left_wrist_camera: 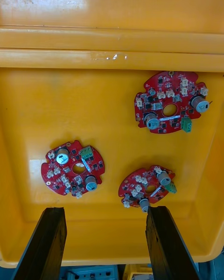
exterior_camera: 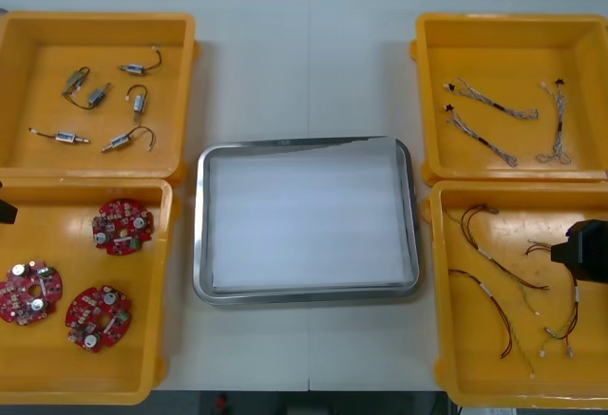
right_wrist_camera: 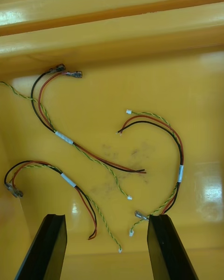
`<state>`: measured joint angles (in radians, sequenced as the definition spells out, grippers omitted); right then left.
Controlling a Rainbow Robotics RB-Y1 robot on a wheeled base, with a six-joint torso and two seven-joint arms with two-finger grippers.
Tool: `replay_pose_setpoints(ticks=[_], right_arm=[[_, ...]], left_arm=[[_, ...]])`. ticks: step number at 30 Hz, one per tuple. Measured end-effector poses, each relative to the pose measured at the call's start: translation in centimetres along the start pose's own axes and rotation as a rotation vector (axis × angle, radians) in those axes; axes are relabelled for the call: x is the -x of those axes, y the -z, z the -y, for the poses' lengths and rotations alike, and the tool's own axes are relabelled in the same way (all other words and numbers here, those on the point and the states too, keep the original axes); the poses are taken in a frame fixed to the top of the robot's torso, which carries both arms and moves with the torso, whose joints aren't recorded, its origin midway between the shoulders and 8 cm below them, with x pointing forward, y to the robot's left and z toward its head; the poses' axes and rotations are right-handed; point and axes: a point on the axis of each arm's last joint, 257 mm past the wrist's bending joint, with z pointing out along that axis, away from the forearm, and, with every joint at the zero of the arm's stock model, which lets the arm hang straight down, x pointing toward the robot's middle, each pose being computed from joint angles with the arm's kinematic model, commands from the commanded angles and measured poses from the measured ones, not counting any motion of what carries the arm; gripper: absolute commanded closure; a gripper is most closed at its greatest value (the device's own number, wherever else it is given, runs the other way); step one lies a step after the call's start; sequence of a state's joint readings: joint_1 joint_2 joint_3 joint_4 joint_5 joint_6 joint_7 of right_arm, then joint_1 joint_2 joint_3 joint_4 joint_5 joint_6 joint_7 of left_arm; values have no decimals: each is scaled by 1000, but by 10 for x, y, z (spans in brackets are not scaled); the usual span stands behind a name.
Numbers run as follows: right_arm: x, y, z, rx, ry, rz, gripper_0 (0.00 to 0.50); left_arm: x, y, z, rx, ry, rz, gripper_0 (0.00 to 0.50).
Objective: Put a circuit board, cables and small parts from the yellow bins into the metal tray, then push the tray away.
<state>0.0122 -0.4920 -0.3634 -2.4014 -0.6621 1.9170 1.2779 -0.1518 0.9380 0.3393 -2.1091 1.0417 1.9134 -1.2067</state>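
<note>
Right gripper point(right_wrist_camera: 105, 219), apart, above well-spaced cables point(right_wrist_camera: 64, 137) (left gripper point(left_wrist_camera: 105, 210) likewise, over circuit boards point(left_wrist_camera: 73, 168)): one pinch may lift just one.

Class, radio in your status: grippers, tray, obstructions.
Left gripper open over circuit boards. Right gripper open over red and yellow cables. Metal tray unloaded. No obstruction seen.

Bins point(exterior_camera: 95, 20) are showing yellow. Circuit boards point(exterior_camera: 123, 226) are showing red with green and silver bits. Tray point(exterior_camera: 200, 235) is shining silver, white inside. Some cables point(exterior_camera: 483, 101) are twisting blue-white; other cables point(right_wrist_camera: 63, 137) are running red, black, yellow-green. Counter point(exterior_camera: 304, 54) is looking pale.
</note>
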Motion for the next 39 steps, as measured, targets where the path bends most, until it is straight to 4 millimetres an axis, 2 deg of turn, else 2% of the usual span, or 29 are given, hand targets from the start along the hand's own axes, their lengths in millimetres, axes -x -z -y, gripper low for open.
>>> replay_pose_setpoints(ticks=[39], right_arm=[[0, 0, 0, 0, 0, 0, 0]], left_arm=[[0, 0, 0, 0, 0, 0, 0]])
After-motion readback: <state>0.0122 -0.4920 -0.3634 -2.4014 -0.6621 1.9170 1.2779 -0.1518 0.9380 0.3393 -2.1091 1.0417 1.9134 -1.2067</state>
